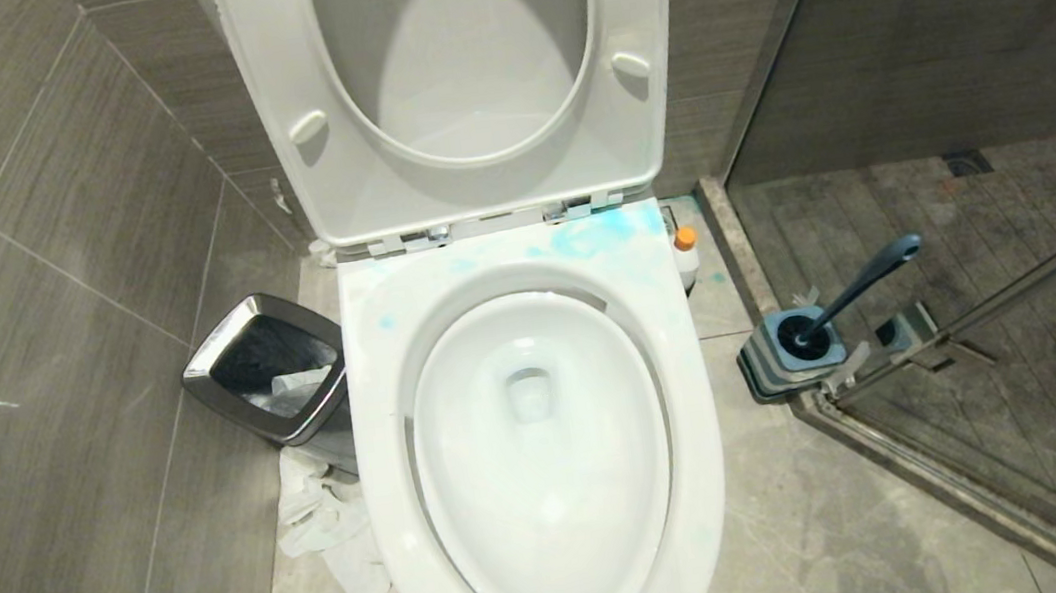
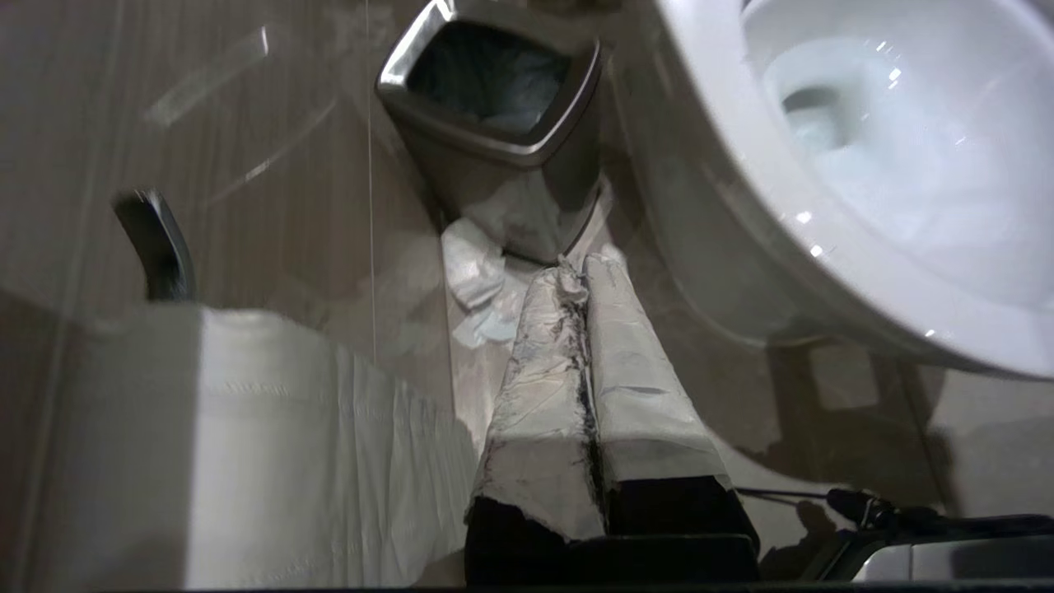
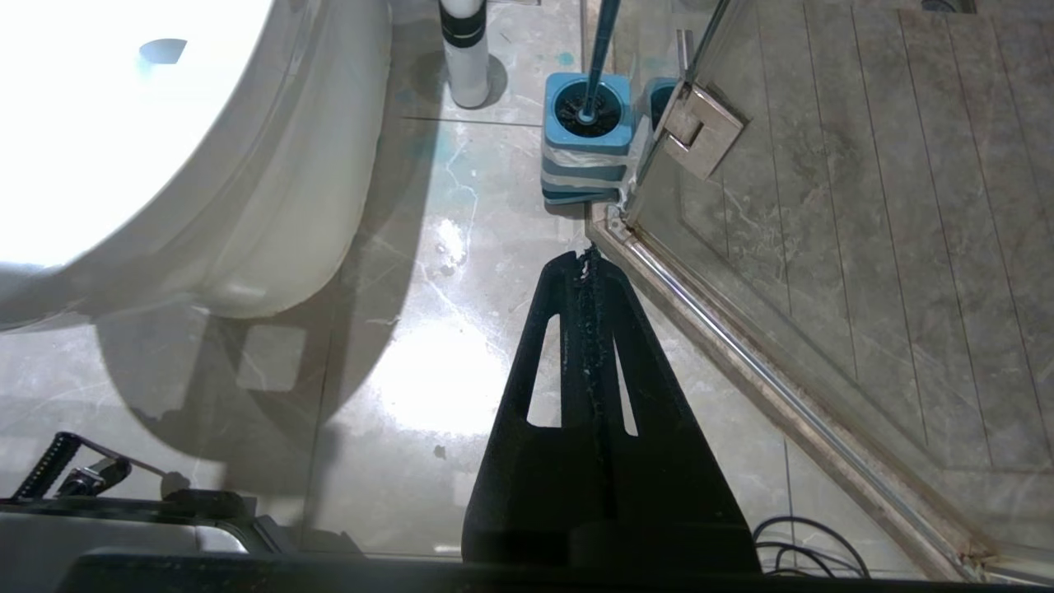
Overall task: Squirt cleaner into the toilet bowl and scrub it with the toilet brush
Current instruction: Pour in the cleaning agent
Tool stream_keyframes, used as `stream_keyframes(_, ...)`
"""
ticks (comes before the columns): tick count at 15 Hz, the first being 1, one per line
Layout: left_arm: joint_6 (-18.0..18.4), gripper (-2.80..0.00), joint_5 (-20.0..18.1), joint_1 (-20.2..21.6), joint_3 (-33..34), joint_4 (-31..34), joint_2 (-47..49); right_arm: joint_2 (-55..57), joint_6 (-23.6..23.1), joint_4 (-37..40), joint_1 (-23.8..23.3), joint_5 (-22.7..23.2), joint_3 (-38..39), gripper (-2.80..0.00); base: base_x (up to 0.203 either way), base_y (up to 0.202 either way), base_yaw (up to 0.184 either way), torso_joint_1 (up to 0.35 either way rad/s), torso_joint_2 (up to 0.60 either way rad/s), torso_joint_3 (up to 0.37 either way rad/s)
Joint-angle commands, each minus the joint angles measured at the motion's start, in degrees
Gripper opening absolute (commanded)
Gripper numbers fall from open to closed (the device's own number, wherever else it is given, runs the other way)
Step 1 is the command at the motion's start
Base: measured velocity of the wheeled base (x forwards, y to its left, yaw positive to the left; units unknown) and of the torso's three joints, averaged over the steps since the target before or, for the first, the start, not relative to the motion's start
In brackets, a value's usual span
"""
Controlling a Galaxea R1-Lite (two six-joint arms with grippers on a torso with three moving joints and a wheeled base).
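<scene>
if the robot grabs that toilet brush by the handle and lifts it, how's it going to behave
The toilet brush leans in its stand, so it probably lifts out freely. Its long slim handle looks rigid and light, though smooth, so maybe slippery. The bristle head may drip, and the small stand could tip if it snags.

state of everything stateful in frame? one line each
toilet seat: raised, upright
toilet bowl: open, blue smears on back rim
cleaner: smeared on rim, not in the water
toilet brush: parked in its stand
waste bin: open, lined
left gripper: jaws shut, empty
right gripper: jaws shut, empty
</scene>
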Motion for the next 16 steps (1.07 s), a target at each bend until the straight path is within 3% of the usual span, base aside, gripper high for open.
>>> stream_keyframes(1,0.2,-2.8,1.7,0.0,7.5,-4.2,0.0,0.0,0.0,0.0,0.0,0.0,0.0,-2.8,0.0,0.0,0.0,0.0,0.0,0.0)
stream_keyframes(3,1.3,-2.8,1.7,0.0,11.3,-11.5,0.0,0.0,0.0,0.0,0.0,0.0,0.0,-2.8,0.0,0.0,0.0,0.0,0.0,0.0)
stream_keyframes(5,1.3,-2.8,-0.4,0.0,11.9,-11.0,0.0,0.0,0.0,0.0,0.0,0.0,0.0,-2.8,0.0,0.0,0.0,0.0,0.0,0.0)
stream_keyframes(11,0.9,-2.8,-2.0,0.0,12.8,-10.3,0.0,0.0,0.0,0.0,0.0,0.0,0.1,-2.8,0.0,0.0,0.0,0.0,0.0,0.0)
stream_keyframes(16,-3.7,-2.8,-1.4,0.0,12.8,-10.3,0.0,0.0,0.0,0.0,0.0,0.0,0.0,-2.8,0.0,0.0,0.0,0.0,0.0,0.0)
